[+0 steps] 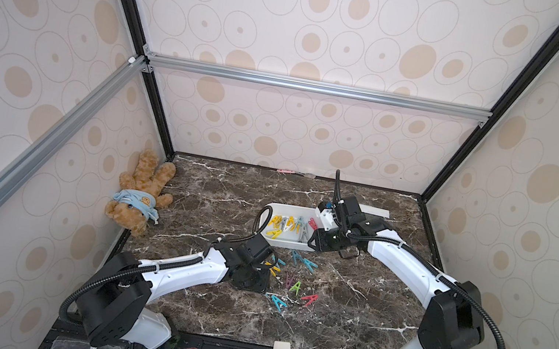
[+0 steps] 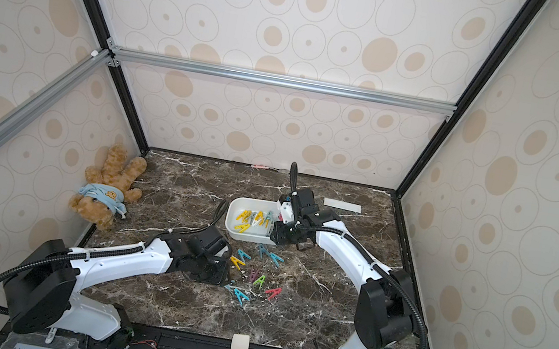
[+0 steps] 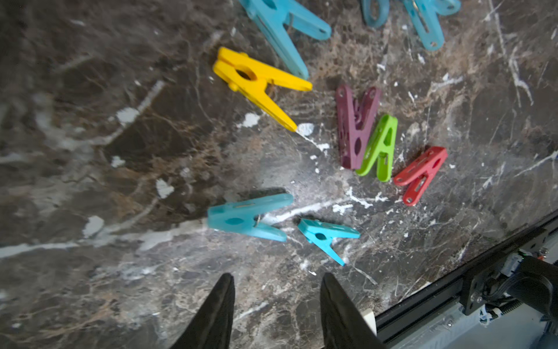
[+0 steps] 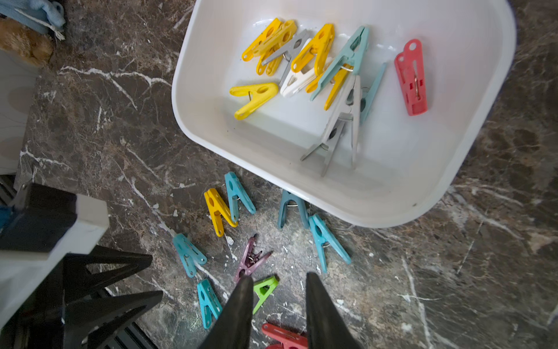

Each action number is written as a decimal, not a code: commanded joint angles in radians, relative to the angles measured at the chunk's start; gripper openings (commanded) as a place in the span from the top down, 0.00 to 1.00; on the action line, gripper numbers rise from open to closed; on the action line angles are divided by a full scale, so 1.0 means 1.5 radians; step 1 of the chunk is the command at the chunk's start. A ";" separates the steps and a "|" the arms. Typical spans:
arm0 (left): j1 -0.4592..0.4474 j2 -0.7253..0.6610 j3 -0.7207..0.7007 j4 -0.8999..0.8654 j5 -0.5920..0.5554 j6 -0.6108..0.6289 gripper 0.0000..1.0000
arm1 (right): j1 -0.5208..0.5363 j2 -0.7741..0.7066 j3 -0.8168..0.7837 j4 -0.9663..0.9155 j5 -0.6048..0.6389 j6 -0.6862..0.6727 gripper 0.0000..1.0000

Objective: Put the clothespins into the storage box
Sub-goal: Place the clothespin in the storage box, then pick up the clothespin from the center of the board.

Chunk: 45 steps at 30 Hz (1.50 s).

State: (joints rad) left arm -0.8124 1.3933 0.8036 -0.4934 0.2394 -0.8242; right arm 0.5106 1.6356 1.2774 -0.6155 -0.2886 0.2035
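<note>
Right wrist view: my right tool (image 4: 279, 276) hangs spread and empty by the storage box (image 4: 196, 121); my left tool (image 3: 277, 275), likewise spread, should next pinch a teal clothespin (image 3: 247, 217).

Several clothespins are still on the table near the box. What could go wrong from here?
1. The purple clothespin and the green clothespin lie right beside each other, so a grab at one may drag or flick the other.
2. One teal clothespin lies at the storage box wall; a reach there may bump the box.
3. The left gripper and right gripper, both open, are near the same cluster and could collide.
</note>
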 commanded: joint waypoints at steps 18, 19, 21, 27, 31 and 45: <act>-0.050 0.096 0.033 0.024 -0.093 -0.157 0.63 | 0.004 0.015 -0.027 0.065 -0.051 0.009 0.68; -0.050 0.101 0.035 0.021 -0.098 -0.157 0.63 | 0.004 0.016 -0.027 0.064 -0.051 0.008 0.68; -0.050 0.107 0.036 0.020 -0.109 -0.160 0.63 | 0.004 0.016 -0.026 0.064 -0.045 0.004 0.68; -0.050 0.131 0.038 0.027 -0.136 -0.169 0.64 | 0.004 0.019 -0.021 0.062 -0.043 0.002 0.68; -0.050 0.144 0.046 0.019 -0.163 -0.171 0.66 | 0.003 0.021 -0.021 0.058 -0.042 -0.002 0.68; -0.050 0.158 0.056 -0.012 -0.167 -0.129 0.85 | 0.003 0.022 -0.007 0.050 -0.041 -0.003 0.68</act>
State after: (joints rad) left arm -0.8783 1.6123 0.8612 -0.4614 0.0139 -1.0412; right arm 0.5110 1.6535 1.2396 -0.5270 -0.3470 0.2150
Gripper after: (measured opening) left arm 0.152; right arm 0.316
